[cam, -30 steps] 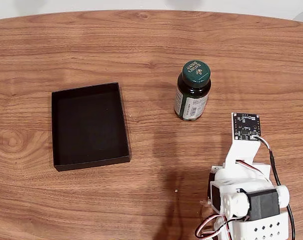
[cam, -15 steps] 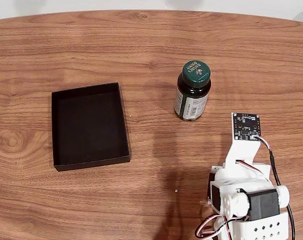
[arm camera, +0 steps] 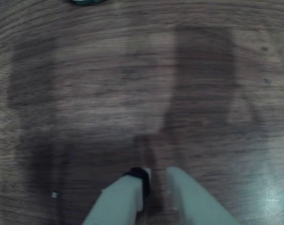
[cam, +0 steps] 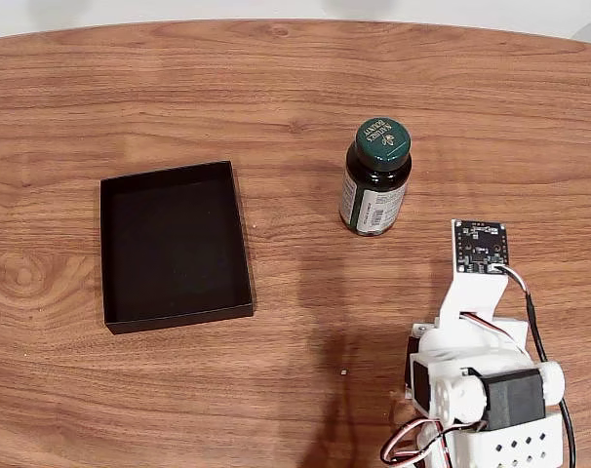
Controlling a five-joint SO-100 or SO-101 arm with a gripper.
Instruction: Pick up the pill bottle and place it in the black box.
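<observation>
Fixed view: small dark-green pill bottle with round cap and paper label (cam: 375,179) upright on wood table (cam: 295,88), well right of shallow matte black box (cam: 175,244), untouched. Wrist view: white gripper (arm camera: 156,185) low over bare wood, fingers nearly together. Risk, probably: tipping the tall bottle if approached without opening wider.

In the fixed view, pill bottle (cam: 375,182) upright on table (cam: 295,88), right of black box (cam: 175,246), well apart.

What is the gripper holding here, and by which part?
Nothing: the gripper points at bare table, and the pill bottle stands untouched.
</observation>
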